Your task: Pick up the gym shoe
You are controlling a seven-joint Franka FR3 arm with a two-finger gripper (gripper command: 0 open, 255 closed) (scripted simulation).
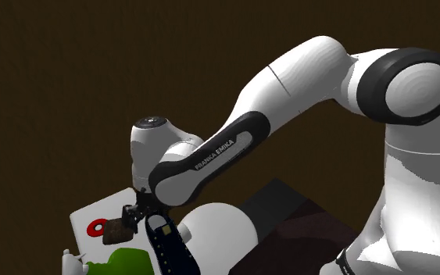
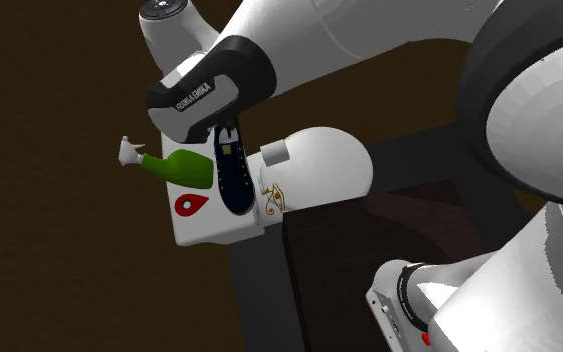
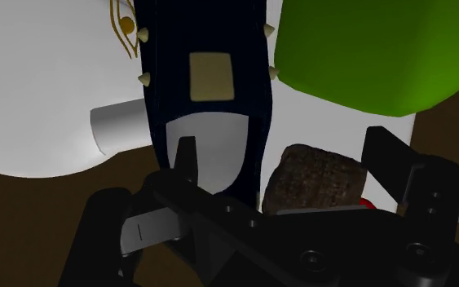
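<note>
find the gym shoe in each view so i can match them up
Shoulder view: the dark navy gym shoe is at the bottom edge, left of middle, just right of the green object.
Second exterior view: gym shoe left of centre, just right of the green object.
Wrist view: gym shoe beside the green object.
Shared landmark: the green object.

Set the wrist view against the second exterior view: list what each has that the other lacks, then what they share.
Wrist view, not the second exterior: a rough brown lump beside the dark blue shoe, and the gripper open, with one finger over the shoe's pale inside.
Second exterior, not the wrist: the arm's lettered link and the white tip on the green thing.
Both: the shoe, the green thing, and the white round body with its gold emblem.
</note>
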